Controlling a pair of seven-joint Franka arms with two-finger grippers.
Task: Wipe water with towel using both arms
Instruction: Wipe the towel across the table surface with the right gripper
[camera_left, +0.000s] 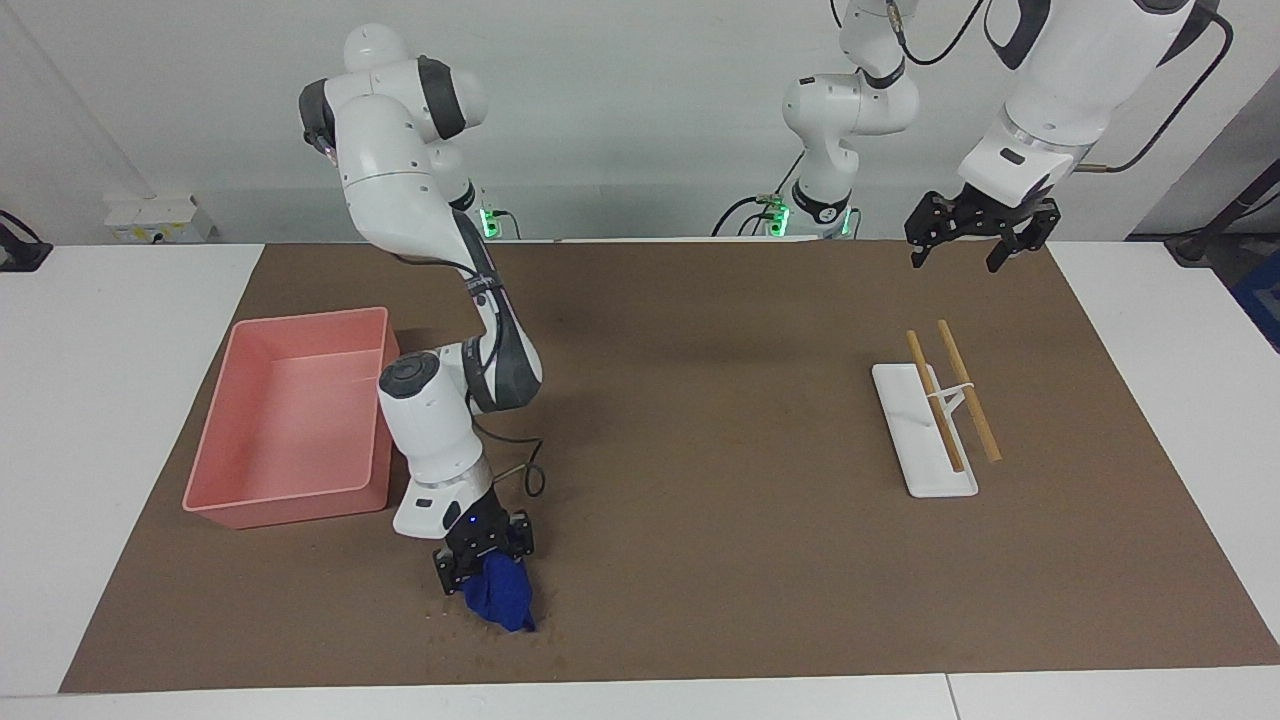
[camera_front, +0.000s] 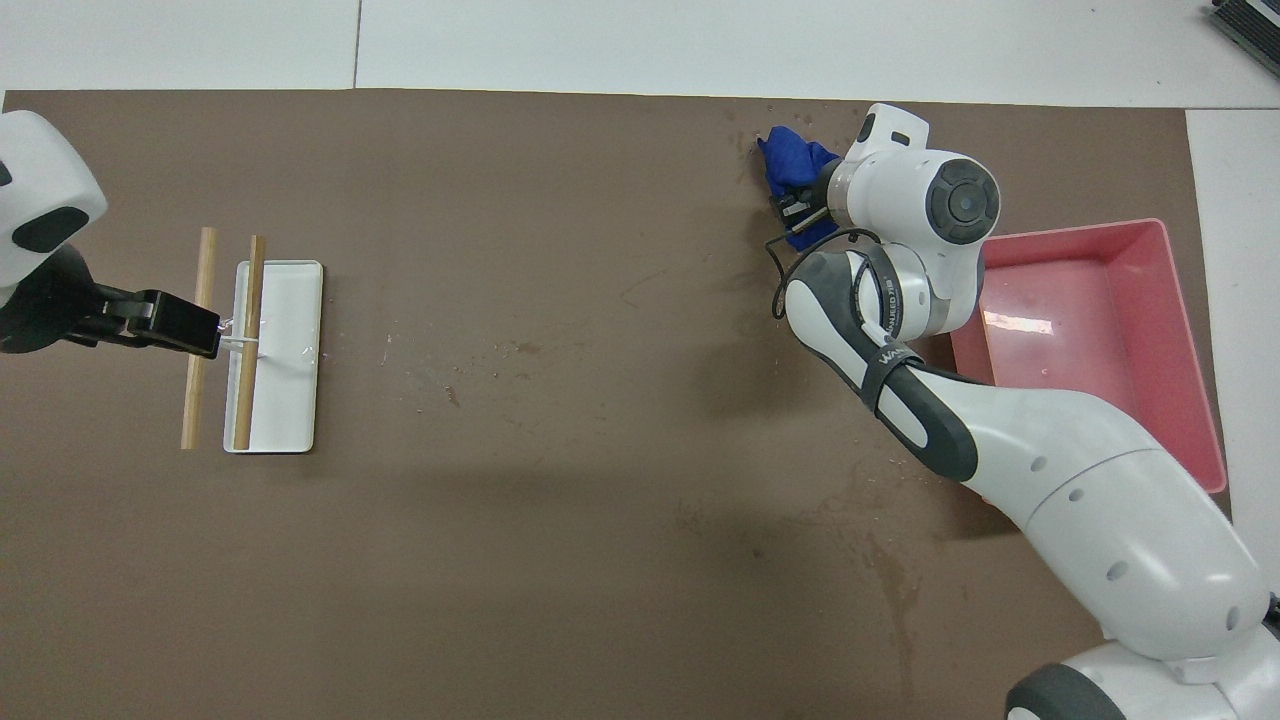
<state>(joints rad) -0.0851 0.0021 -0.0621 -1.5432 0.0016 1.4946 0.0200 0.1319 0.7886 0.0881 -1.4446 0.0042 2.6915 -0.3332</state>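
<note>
— Where is your right gripper (camera_left: 485, 553), and what has it got?

— It is low over the brown mat (camera_left: 700, 420), farther from my bases than the pink bin (camera_left: 290, 415) and just off that bin's outer corner. Its fingers are closed tight on the blue towel (camera_left: 500, 598), which hangs bunched beneath them with its lower end down on the mat.

— And the water?

— The water (camera_left: 448, 610) is a scatter of small damp specks on the mat, farther from my bases than the pink bin, close to the mat's outer edge. The towel sits at that patch, with specks showing just beside it toward the bin's end of the table.

— What about your left gripper (camera_left: 978, 228)?

— It waits in the air, at the far end of the table from the pink bin, over the mat, well out from its edge by my bases. Its jaws stand wide apart with nothing between them. The white tray (camera_left: 922, 432) with two wooden sticks (camera_left: 950, 395) lies on the mat at that same end, well apart from the bin.
</note>
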